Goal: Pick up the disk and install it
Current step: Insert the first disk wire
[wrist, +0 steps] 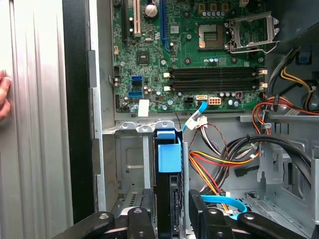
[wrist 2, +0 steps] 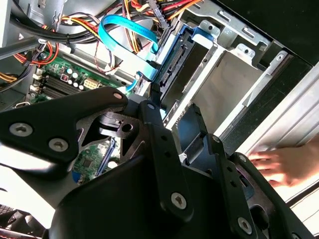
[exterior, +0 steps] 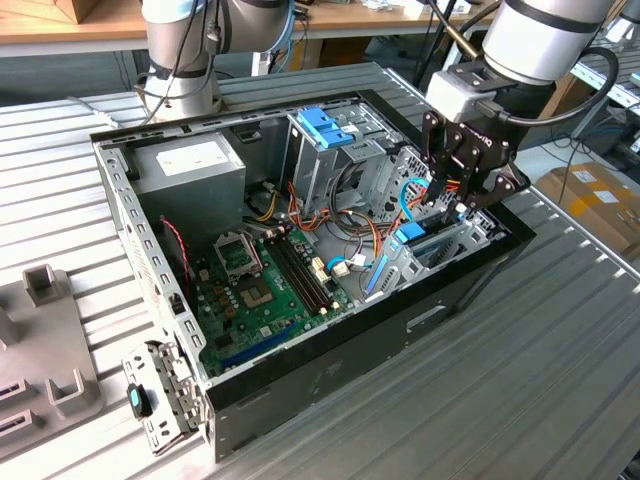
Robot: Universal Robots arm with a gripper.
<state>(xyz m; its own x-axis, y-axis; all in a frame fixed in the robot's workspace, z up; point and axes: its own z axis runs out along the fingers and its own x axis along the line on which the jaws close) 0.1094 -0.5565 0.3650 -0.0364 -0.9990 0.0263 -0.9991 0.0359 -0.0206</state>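
**Desk:** Where is the disk?

**Caption writer:** The disk (wrist: 168, 164) stands on edge in the metal bay at a front corner of the open computer case (exterior: 300, 385). A blue rail runs along its exposed edge.

**Desk:** And the claw?

**Caption writer:** The gripper (exterior: 455, 200) reaches down into that corner. In the first wrist view its black fingers (wrist: 147, 214) stand apart on either side of the disk. The jaws are part open and do not hold it.

**Desk:** What is hard to make out?

**Caption writer:** The disk is seen edge-on, so its faces are hidden. The part nearest the wrist passes behind the fingers, and in the exterior view the gripper covers most of it. A person's hand (wrist 2: 279, 167) rests on the table just outside the case, cut off at the frame's edge in the first wrist view.

**Desk:** The setting?

**Caption writer:** The case lies on its side on a ribbed metal table (exterior: 520, 380).
- **Inside the case:** a green motherboard (exterior: 260, 290), a grey power-supply box (exterior: 190, 165), a drive cage (exterior: 325, 150) topped by a blue bracket, and a blue ribbon cable (wrist 2: 124, 45).
- **On the table:** grey fixtures (exterior: 50, 340) sit at the exterior view's left.
- **Beyond the table:** a cardboard box (exterior: 590, 190) lies at the exterior view's right, and a wooden workbench (exterior: 60, 20) runs behind.
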